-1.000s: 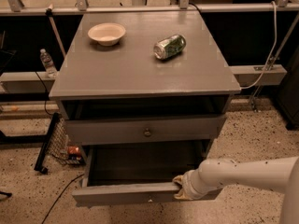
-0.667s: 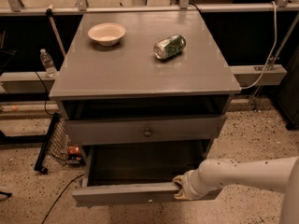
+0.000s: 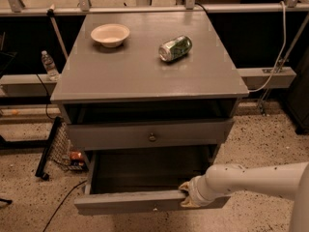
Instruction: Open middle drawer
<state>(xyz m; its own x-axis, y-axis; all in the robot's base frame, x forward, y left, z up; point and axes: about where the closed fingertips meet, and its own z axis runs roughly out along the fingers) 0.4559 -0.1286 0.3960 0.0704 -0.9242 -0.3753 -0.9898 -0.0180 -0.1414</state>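
Observation:
The middle drawer (image 3: 130, 202) is grey and stands pulled well out of the cabinet. Its dark deep box is open to view, and a small knob (image 3: 154, 208) shows on its front. My gripper (image 3: 186, 195) sits at the top edge of that drawer front, right of its middle, at the end of my white arm (image 3: 251, 180), which comes in from the right. Above it, a grey drawer front (image 3: 149, 134) with a round metal knob stands slightly out under the cabinet top. Anything below the open drawer is hidden.
On the grey cabinet top (image 3: 120, 71) stand a beige bowl (image 3: 110, 35) and a green can (image 3: 175, 48) lying on its side. A water bottle (image 3: 49, 65) stands at the left. A black stand and cables (image 3: 48, 149) lie on the speckled floor to the left.

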